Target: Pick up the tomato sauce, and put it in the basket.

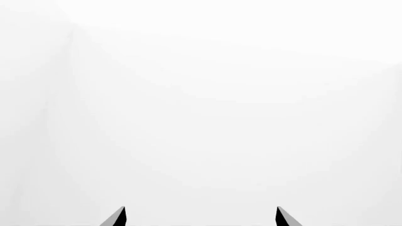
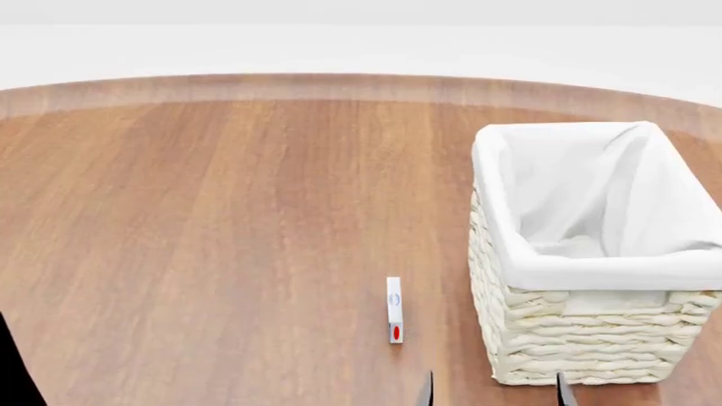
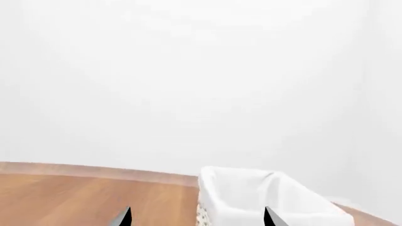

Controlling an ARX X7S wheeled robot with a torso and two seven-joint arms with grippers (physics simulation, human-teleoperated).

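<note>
**Tomato sauce not identified — basket waiting, right gripper parked low**

Can't tell where the tomato sauce is sitting. Nothing is visible inside the basket (image 2: 587,254), though part of the liner floor is hidden by the near rim.

The basket, cream wicker with a white cloth liner, is standing upright on the wooden table (image 2: 203,237), right of centre in the head view. Just beside it toward the middle, a small white packet with a red end is lying on the wood.

The right gripper (image 2: 493,391) is showing only two dark fingertips at the near table edge in front of the basket, spread apart with nothing between them. The left gripper (image 1: 201,216) is facing a blank white background, tips likewise parted and holding nothing.

Judgement: the step in hand is picking up the tomato sauce. Doing it well probably means keeping both grippers wide, and approaching the sauce with fingers straddling it before lifting clear of the basket rim.
</note>
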